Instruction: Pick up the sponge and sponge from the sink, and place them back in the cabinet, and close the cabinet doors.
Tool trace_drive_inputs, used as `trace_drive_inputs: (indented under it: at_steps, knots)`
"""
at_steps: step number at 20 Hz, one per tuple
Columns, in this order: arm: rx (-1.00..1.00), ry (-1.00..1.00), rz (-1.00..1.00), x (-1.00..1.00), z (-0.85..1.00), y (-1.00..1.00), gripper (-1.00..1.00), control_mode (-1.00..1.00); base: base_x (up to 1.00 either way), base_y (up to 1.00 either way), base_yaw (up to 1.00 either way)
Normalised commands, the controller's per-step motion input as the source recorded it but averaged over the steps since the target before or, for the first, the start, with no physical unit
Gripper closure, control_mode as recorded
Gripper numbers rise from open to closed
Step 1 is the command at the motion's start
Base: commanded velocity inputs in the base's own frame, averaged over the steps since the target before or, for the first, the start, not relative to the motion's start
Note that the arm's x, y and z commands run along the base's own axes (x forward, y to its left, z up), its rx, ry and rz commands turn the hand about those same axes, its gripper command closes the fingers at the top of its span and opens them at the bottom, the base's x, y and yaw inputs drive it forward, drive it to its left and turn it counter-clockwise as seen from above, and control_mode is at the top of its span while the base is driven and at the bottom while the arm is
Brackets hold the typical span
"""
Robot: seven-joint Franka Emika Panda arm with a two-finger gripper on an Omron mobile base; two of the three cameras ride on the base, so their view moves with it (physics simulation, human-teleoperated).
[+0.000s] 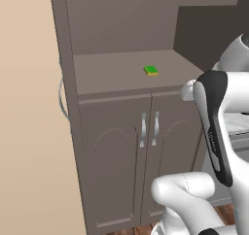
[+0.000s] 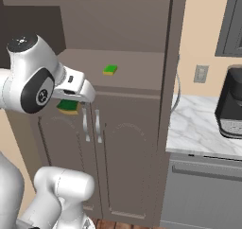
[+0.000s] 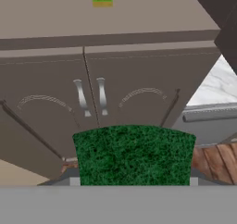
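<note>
Fingers (image 2: 71, 105) squeezing a green sponge (image 3: 133, 154) in front of the cabinet (image 2: 137, 143), another sponge (image 1: 151, 70) lying on the shelf (image 1: 112, 74) above the arched doors (image 1: 116, 166).

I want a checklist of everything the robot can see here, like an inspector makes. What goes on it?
Surface: cabinet shelf, open at the front, one sponge on it.
Job's things: shelf sponge, green over yellow, lying flat; held sponge in the pincer, in front of the cabinet and below shelf level; arched lower doors shut.
Clutter: nothing seen.
Pincer: pincer shut on the held sponge.
Cables: none seen.
Surroundings: marble counter, black appliance, wall socket, wood floor.
</note>
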Motion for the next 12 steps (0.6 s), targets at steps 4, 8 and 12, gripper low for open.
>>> trace_drive_inputs:
  at_steps: [4,8,12]
  knots:
    - [0.0,-0.05,0.0,0.35,0.04,0.0,1.0,-1.0,0.0,0.0,0.0]
    - [0.0,0.0,0.0,0.46,0.01,0.0,1.0,-1.0,0.0,0.0,0.0]
    - [0.0,0.0,0.0,0.4,0.0,0.0,1.0,-1.0,0.0,0.0,0.0]
